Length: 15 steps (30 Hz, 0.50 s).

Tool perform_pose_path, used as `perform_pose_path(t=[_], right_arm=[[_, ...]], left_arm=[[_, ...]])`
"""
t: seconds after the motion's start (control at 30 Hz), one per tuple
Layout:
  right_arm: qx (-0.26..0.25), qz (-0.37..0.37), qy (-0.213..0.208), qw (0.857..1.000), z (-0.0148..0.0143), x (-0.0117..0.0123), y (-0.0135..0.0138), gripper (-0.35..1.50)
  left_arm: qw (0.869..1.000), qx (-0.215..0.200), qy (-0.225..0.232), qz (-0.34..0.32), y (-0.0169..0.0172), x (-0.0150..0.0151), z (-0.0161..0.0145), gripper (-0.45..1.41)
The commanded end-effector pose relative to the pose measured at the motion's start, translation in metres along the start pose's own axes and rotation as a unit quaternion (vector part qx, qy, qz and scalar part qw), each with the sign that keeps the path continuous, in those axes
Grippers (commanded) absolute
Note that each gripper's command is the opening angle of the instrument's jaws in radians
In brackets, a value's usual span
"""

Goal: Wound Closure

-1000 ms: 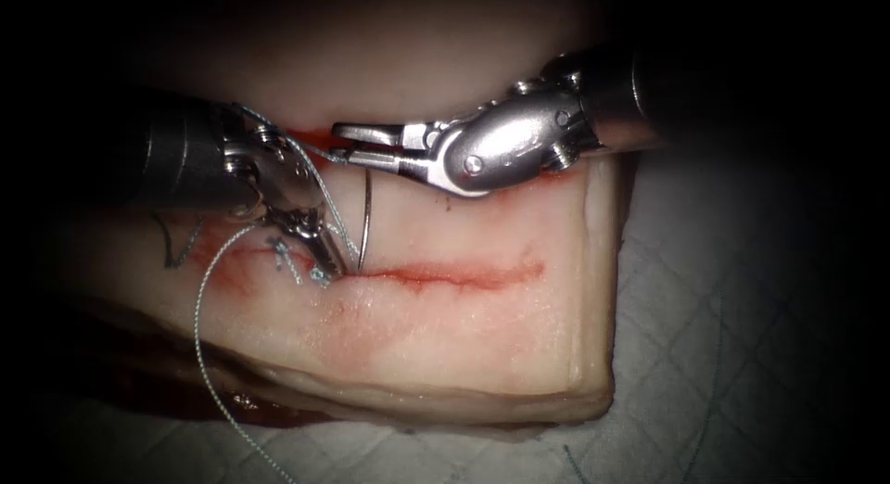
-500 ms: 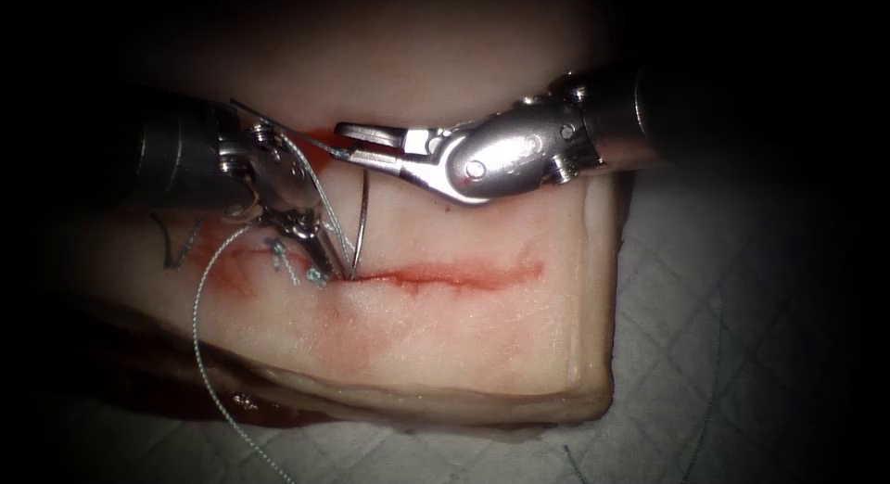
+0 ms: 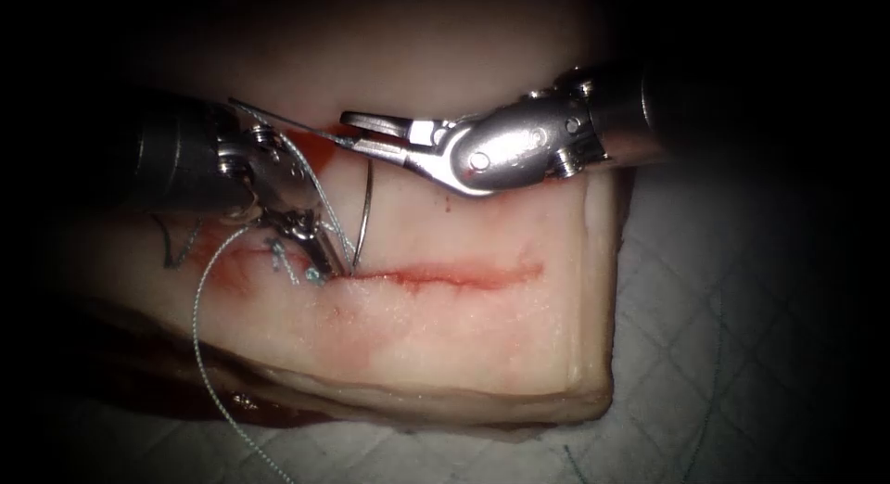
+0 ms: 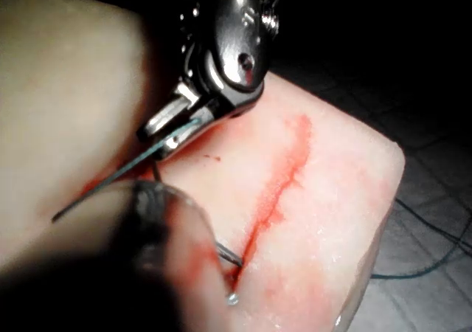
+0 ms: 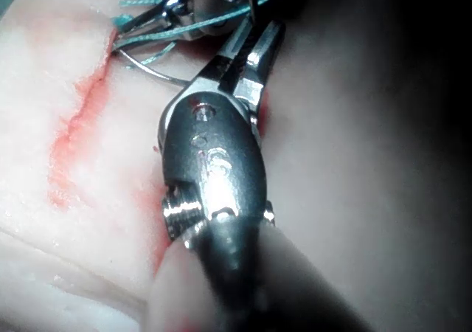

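Since the earlier frames we are noting small changes: the right gripper is widening its jaws and tipping slightly upward, and the needle is leaning a little toward the left tool.

- Right gripper: we are reading its jaws as apart at the needle's upper end, where the thread is joining it; the right wrist view is showing the jaw tips not fully closed.
- Left gripper: jaws are together at the left end of the cut, beside the needle's lower end; whether they are clamping tissue or needle we cannot tell.
- Needle: standing above the cut, its lower end meeting the tissue at the cut's left end.
- Thread: trailing off the tissue's front edge; knotted stitches are sitting left of the needle.

We are judging the needle as being reset for another bite.
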Motion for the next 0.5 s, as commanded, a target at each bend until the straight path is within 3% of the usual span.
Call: perform_pose_path(t=[0.03,0.23,0.5], right_arm=[[0.003,-0.001,0.0,1.0,0.0009,0.0004,0.0,-0.35],[0.03,0.009,0.017,0.999,0.0008,0.0002,0.0001,-0.35],[0.028,0.053,0.007,0.998,0.0006,0.0003,-0.0001,-0.35]], left_arm=[[1.0,0.0,-0.001,0.001,0.0005,-0.0005,0.0003,-0.45],[1.0,0.0,-0.001,0.001,0.0005,-0.0004,0.0004,-0.45],[1.0,0.0,0.0,0.001,0.0005,-0.0004,0.0004,-0.45]])
